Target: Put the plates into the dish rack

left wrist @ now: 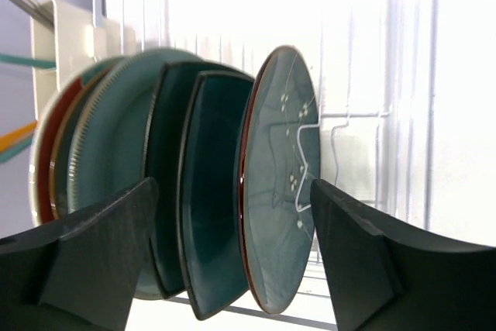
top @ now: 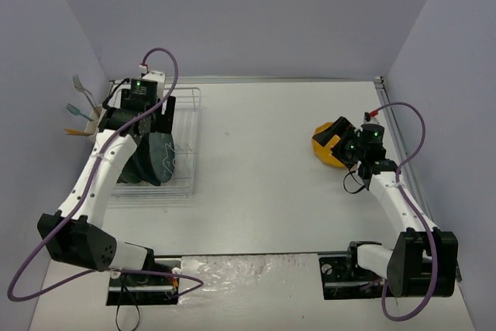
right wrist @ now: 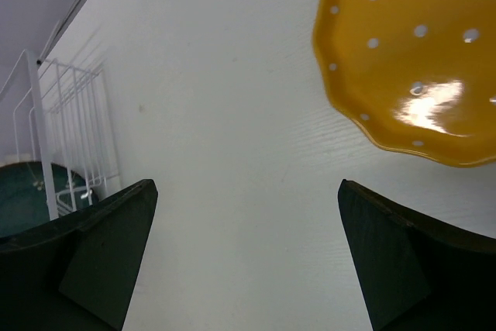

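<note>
progress: I judge approx. 5 of 6 done | plates (left wrist: 209,191) stand upright in dish rack (top: 188,106) | yellow plate (right wrist: 411,60) lies on tabletop (top: 256,160), right side, not loaded yet | L hand (left wrist: 232,187) released over rack | R hand (right wrist: 246,184) released near yellow plate, grasps nothing

The yellow-orange plate (right wrist: 403,60) is lying on the table (right wrist: 232,114), ahead-right of the spread-fingered end effector (right wrist: 246,191); the dish rack (right wrist: 74,129) is standing ahead-left.
</note>
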### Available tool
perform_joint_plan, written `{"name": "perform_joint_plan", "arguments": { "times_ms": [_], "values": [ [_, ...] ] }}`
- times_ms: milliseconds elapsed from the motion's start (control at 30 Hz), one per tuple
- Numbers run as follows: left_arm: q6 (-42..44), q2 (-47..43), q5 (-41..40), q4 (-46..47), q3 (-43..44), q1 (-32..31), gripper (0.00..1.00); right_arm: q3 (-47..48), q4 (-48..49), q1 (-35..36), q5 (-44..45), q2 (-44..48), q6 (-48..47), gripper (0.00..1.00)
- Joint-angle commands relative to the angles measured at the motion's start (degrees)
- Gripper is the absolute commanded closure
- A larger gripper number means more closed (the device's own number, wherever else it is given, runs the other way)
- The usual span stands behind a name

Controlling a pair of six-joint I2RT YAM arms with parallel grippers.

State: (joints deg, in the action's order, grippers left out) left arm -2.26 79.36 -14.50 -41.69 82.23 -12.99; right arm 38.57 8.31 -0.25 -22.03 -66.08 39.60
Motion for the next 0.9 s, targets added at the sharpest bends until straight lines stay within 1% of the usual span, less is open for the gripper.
{"name": "perform_joint_plan", "arguments": {
  "times_ms": [0,100,133,233,267,400,467,567,700,767,867],
  "values": [
    [-2.89,-5.23,4.74,-0.41,6.80,0.38,0.15,2.57,-4.27,-3.04,11.05,0.25,1.45,0.00],
    [-4.45,-8.25,8.71,-0.59,7.47,0.34,0.04,4.94,-9.58,-4.12,17.53,-1.25,-0.12,0.00],
    [-4.81,-8.91,9.90,-0.81,7.60,0.43,0.03,5.66,-11.10,-4.82,19.13,-2.00,-0.11,0.00],
    [-6.08,-10.45,12.63,-2.42,7.76,0.70,0.03,6.70,-13.67,-6.77,24.90,-4.01,1.09,0.00],
    [-6.17,-10.55,13.25,-2.48,7.65,0.77,0.03,6.72,-13.71,-6.89,25.14,-4.53,1.15,0.00],
    [-7.81,-13.20,16.78,-2.73,5.65,0.78,0.03,7.96,-14.12,-8.87,30.10,-8.49,1.55,0.07],
    [-8.58,-14.54,19.02,-2.43,3.90,0.78,0.03,9.40,-13.97,-9.83,30.64,-11.81,1.06,0.10],
    [-9.54,-15.58,20.64,-2.51,2.19,0.76,0.03,11.33,-12.74,-10.77,30.10,-16.29,0.69,0.21],
    [-10.33,-16.15,21.97,-3.03,0.96,0.78,0.03,12.41,-9.90,-11.00,27.83,-20.91,1.11,0.27],
    [-10.85,-16.47,22.43,-2.97,0.31,0.78,0.03,12.41,-8.97,-11.00,26.91,-23.08,1.64,0.33],
    [-11.12,-16.72,22.89,-2.95,0.10,0.70,0.03,11.89,-6.00,-10.99,26.15,-24.99,2.01,0.38]
  ]
}}
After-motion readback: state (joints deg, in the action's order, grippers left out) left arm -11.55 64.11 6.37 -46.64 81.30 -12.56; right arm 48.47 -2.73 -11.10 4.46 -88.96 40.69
